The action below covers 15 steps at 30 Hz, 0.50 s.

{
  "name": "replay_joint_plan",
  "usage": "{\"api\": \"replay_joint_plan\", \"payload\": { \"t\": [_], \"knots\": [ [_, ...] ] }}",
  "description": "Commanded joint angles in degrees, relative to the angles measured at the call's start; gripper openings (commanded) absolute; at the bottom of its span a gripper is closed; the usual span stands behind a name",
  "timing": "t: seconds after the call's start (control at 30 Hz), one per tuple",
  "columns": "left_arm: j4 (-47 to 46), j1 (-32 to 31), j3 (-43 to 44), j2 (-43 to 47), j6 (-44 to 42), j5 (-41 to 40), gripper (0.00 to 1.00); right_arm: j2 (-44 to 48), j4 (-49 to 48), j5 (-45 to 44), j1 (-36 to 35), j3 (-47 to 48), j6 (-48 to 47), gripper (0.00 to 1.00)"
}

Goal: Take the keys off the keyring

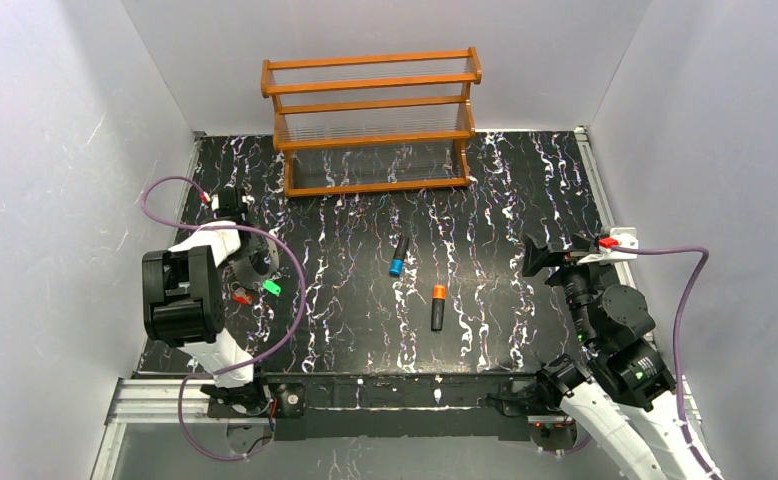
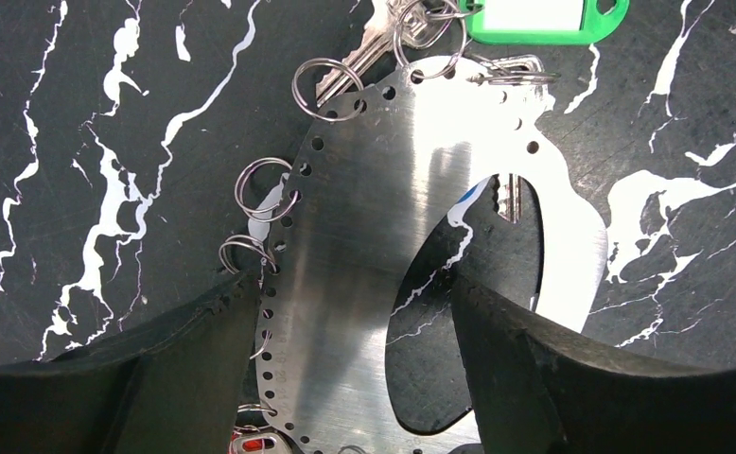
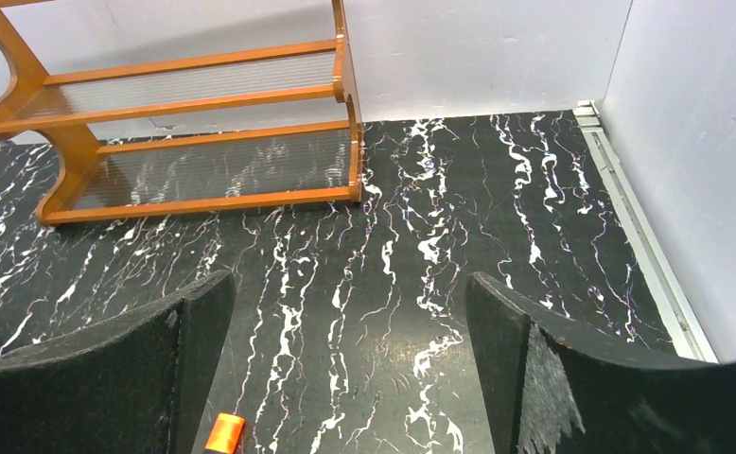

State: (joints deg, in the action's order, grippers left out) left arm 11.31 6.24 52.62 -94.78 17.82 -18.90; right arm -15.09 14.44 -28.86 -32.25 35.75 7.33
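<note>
The keyring (image 2: 364, 208) is a wide flat metal ring with small holes along its rim, lying at the table's left (image 1: 261, 262). Keys hang from it on small split rings: a green-tagged one (image 2: 539, 19) with silver blades (image 2: 376, 45) at the far rim, hidden from above, and a red-tagged one (image 2: 251, 443) at the near rim. A blue sliver (image 2: 466, 196) peeks from under the band. My left gripper (image 2: 355, 279) straddles the band, one finger against the outer edge and the other inside the hole. My right gripper (image 3: 350, 293) is open and empty, raised at the right (image 1: 543, 255).
A black marker with a blue cap (image 1: 398, 257) and one with an orange cap (image 1: 437, 306) lie mid-table; the orange cap shows in the right wrist view (image 3: 224, 432). A wooden rack (image 1: 370, 120) stands at the back. White walls enclose the table.
</note>
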Motion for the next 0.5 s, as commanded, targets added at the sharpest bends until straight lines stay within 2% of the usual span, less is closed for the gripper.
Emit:
{"api": "replay_joint_plan", "payload": {
  "t": [0.0,0.2,0.47],
  "knots": [
    [3.64,0.33,-0.42,-2.08,0.38,1.49,0.71,0.57,-3.43,0.72,0.61,-0.29,-0.13,0.99],
    [4.64,2.56,-2.02,-1.46,2.35,5.32,0.69,0.67,-3.38,0.96,0.75,-0.26,-0.13,0.99],
    [6.00,4.10,-3.53,0.29,1.36,7.36,0.59,1.38,-3.67,1.31,1.02,-0.41,-0.06,0.99]
  ]
}}
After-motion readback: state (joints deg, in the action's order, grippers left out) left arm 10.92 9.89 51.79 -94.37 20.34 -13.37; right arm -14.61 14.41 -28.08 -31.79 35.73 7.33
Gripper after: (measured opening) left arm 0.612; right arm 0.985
